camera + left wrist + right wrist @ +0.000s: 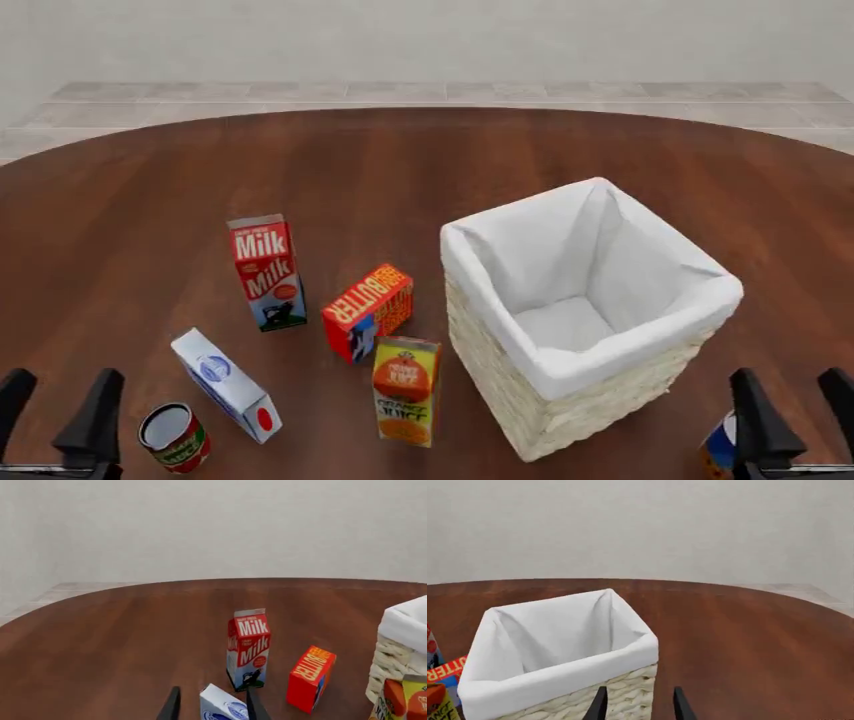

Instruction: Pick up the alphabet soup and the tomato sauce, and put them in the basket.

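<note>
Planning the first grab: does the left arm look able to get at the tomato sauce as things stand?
Probably yes. The tomato sauce stands upright just beside the open left gripper, with bare table between them. The white carton leans close on its far side, so closing could nudge it.

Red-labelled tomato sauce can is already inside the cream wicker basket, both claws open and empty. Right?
Not quite. In the front view the red-labelled tomato sauce can stands on the table near the left claw, and the cream wicker basket holds nothing. Both claws, left and right, are open and empty.
</note>
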You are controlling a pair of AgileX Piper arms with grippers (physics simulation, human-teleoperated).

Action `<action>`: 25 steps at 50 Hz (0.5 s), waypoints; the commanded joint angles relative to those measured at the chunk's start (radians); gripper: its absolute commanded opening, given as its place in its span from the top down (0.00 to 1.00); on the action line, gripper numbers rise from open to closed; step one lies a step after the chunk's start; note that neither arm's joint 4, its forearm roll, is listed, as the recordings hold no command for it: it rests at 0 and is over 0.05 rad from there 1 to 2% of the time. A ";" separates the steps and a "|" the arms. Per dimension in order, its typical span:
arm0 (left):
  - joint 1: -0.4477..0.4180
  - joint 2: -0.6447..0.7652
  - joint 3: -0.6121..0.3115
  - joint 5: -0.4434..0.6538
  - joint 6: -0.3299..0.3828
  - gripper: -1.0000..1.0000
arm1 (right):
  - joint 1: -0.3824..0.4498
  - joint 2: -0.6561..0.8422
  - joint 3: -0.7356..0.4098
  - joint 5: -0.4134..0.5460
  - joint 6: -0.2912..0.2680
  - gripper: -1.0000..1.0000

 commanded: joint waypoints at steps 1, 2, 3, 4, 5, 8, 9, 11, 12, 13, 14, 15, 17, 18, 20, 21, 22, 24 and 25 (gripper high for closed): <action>-0.005 0.007 -0.002 -0.003 0.008 0.00 | -0.003 0.002 -0.003 0.005 0.003 0.00; -0.005 0.007 -0.002 -0.003 0.008 0.00 | -0.003 0.002 -0.003 0.005 0.003 0.00; -0.011 0.003 -0.002 -0.001 0.018 0.00 | -0.002 0.001 -0.004 0.006 0.004 0.00; -0.010 0.002 -0.002 -0.001 0.020 0.00 | -0.002 0.000 -0.004 0.007 0.005 0.00; -0.011 0.002 -0.002 0.000 0.022 0.00 | -0.002 0.000 -0.005 0.007 0.005 0.00; -0.008 0.002 -0.002 0.000 0.022 0.00 | -0.002 0.002 -0.009 0.007 0.004 0.00; -0.013 0.005 -0.002 0.001 0.026 0.00 | -0.002 0.003 -0.009 0.006 0.004 0.00; -0.010 0.014 -0.001 -0.005 0.020 0.00 | -0.001 0.006 -0.012 0.004 0.003 0.00; -0.009 0.023 -0.001 -0.011 0.016 0.00 | -0.002 0.008 -0.012 0.003 0.004 0.00; -0.009 0.024 -0.001 -0.012 0.016 0.00 | -0.002 0.008 -0.012 0.003 0.004 0.00; -0.009 0.024 -0.001 -0.012 0.016 0.00 | -0.002 0.008 -0.012 0.003 0.004 0.00; -0.005 0.027 -0.001 -0.015 0.012 0.00 | -0.002 0.012 -0.013 -0.001 0.003 0.00; -0.005 0.023 -0.001 -0.012 0.015 0.00 | -0.003 0.018 -0.013 -0.007 0.002 0.00; -0.005 0.023 -0.001 -0.011 0.015 0.00 | -0.003 0.018 -0.013 -0.007 0.002 0.00; -0.005 0.030 -0.001 -0.015 0.015 0.00 | -0.003 0.012 -0.012 -0.004 0.004 0.00; -0.002 0.021 -0.003 -0.010 0.020 0.00 | -0.004 0.007 -0.011 0.000 0.004 0.00; -0.002 0.020 -0.003 -0.009 0.020 0.00 | -0.004 0.007 -0.011 0.000 0.004 0.00; -0.004 0.018 -0.009 -0.004 0.029 0.00 | -0.005 0.002 -0.010 0.004 0.005 0.00; -0.003 0.009 -0.017 0.002 0.040 0.00 | -0.005 0.003 -0.010 0.004 0.006 0.00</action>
